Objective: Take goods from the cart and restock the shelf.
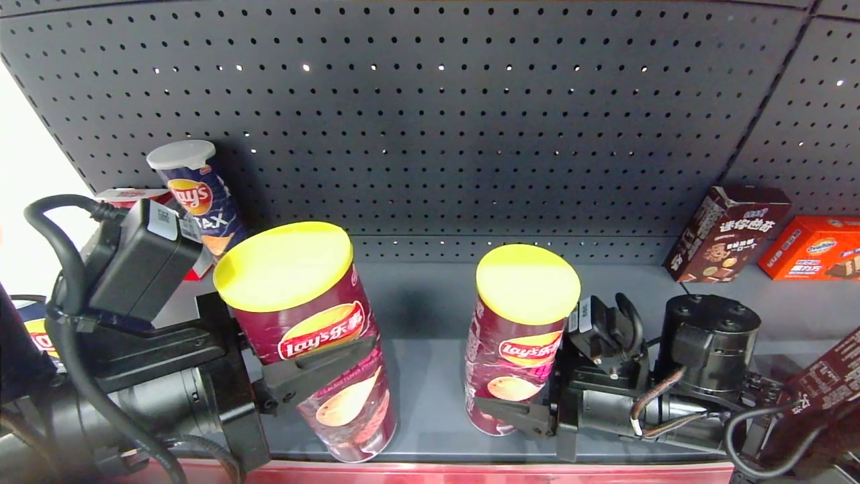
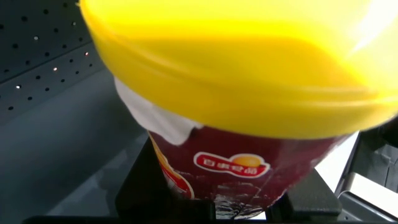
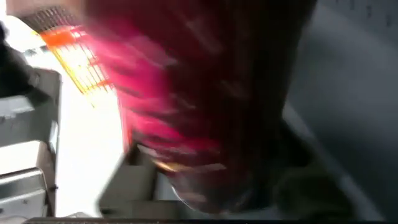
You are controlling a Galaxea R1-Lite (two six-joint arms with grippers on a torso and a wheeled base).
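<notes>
Nearest, on the left: left gripper (image 1: 321, 376) clenched on the left can (image 1: 316, 323), a maroon chip tube with a yellow lid. Grips at about mid-height, with one black finger laid across the front of the label and the other hidden behind the tube. Leans, lid to the left of the base, base down by the red strip (image 1: 470, 472) along the front lip of the shelf (image 1: 416, 316). Cannot tell whether touching the board. From the left wrist, shows as a broad yellow lid over the maroon wall, wedged between dark jaws.

Next, to the right and a little deeper: right gripper (image 1: 512, 407) opening around the right can (image 1: 521, 349), the same maroon tube and yellow lid. Reaches low on the wall, near the base, from the right side, with one finger showing at the front. Stands nearly upright, on or just above the grey board; contact unclear. Well apart from the left can, bare shelf between. Blurred in the right wrist view, a maroon smear close against the gripper.

Farther back, left: blue can (image 1: 201, 195) with a pale lid, tilted, near the pegboard panel (image 1: 430, 134). Far right, by the same panel: brown box (image 1: 729, 232), leaning, and orange box (image 1: 816, 245) just beside it.
</notes>
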